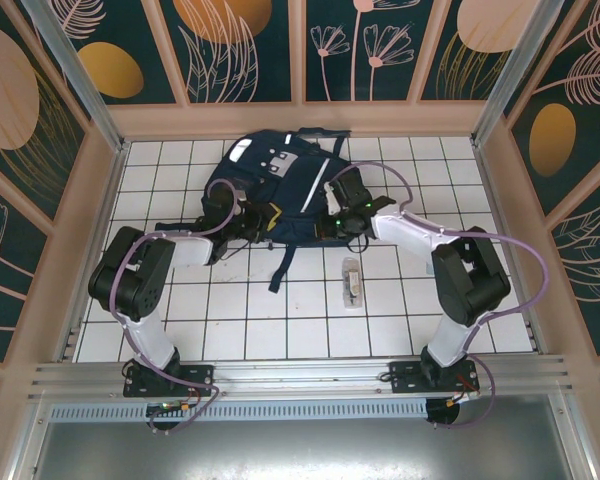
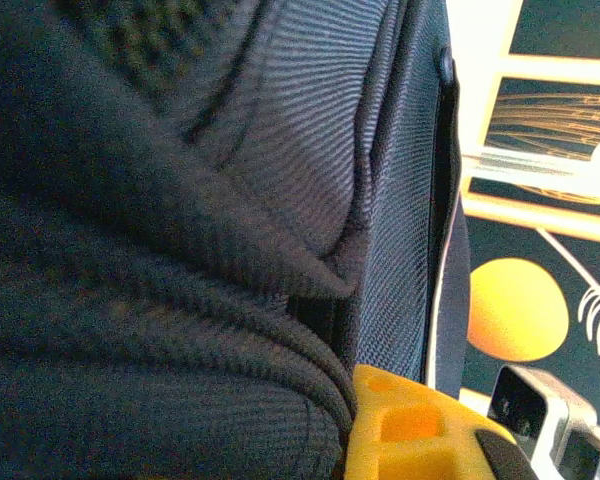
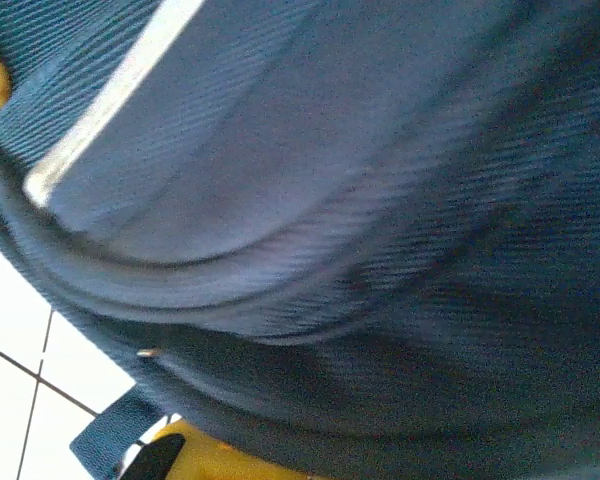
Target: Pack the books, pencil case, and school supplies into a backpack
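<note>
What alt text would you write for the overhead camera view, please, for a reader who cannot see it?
A navy backpack lies on a white tiled table, with the left gripper and right gripper both closed on its near edge. A small clear packet lies on the tiles nearer the arm bases, on the right side.

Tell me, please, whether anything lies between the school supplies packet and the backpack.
Nothing lies on the tiles between the school supplies and the backpack, but the right gripper sits at the backpack's near edge, just beyond the packet.

Left gripper (image 1: 264, 218) and right gripper (image 1: 323, 228) closed, arms extended inward.
</note>
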Controlling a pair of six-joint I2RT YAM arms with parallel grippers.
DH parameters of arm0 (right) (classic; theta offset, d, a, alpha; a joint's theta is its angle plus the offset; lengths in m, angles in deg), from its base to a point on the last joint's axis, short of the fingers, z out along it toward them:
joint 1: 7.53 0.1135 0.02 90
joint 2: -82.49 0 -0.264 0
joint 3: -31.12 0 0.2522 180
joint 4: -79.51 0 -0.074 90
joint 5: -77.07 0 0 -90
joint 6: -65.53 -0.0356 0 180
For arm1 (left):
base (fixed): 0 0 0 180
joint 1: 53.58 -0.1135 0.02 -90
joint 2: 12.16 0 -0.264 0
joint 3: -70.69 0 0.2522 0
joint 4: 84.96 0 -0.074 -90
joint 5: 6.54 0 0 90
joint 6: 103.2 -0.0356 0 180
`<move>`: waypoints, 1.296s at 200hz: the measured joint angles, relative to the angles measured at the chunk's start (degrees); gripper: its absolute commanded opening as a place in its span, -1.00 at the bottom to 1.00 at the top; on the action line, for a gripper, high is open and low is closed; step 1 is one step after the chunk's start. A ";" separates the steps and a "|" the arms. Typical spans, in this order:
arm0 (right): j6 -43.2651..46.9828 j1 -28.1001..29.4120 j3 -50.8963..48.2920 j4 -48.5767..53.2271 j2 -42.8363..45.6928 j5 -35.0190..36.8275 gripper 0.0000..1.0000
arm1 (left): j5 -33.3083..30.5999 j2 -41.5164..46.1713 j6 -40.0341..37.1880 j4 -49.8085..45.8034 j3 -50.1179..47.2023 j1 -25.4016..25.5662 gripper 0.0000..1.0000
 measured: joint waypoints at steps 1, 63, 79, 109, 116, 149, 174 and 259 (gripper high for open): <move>0.00 -0.20 0.00 0.09 0.09 0.00 -1.00 | 0.11 0.00 -0.28 -0.37 0.22 -0.02 -1.00; 4.35 -6.62 2.49 5.86 0.68 1.79 -1.00 | 3.19 0.92 -8.28 -7.06 2.21 -1.11 -1.00; 4.39 -6.47 2.67 6.60 0.68 0.20 -1.00 | 3.85 0.96 -10.01 -8.46 2.67 -1.57 -1.00; 4.17 -5.09 2.67 7.04 0.70 -5.18 -1.00 | 4.59 0.42 -13.62 -14.27 6.47 -3.43 -0.98; 4.20 -4.44 2.67 6.84 0.74 -6.40 -1.00 | 4.72 -0.26 -13.88 -14.93 7.72 -4.04 -0.96; 2.43 1.92 2.67 3.08 0.76 -10.88 -1.00 | 4.87 -4.70 -14.47 -16.48 14.34 -5.92 -0.43; -0.44 6.67 4.15 -2.03 -1.77 -15.39 -1.00 | 2.12 -6.73 -17.27 -19.93 20.90 -6.10 0.58; -11.54 10.78 13.05 -12.17 -14.56 -18.18 -1.00 | -4.33 10.78 -24.87 -30.77 13.44 -6.47 0.71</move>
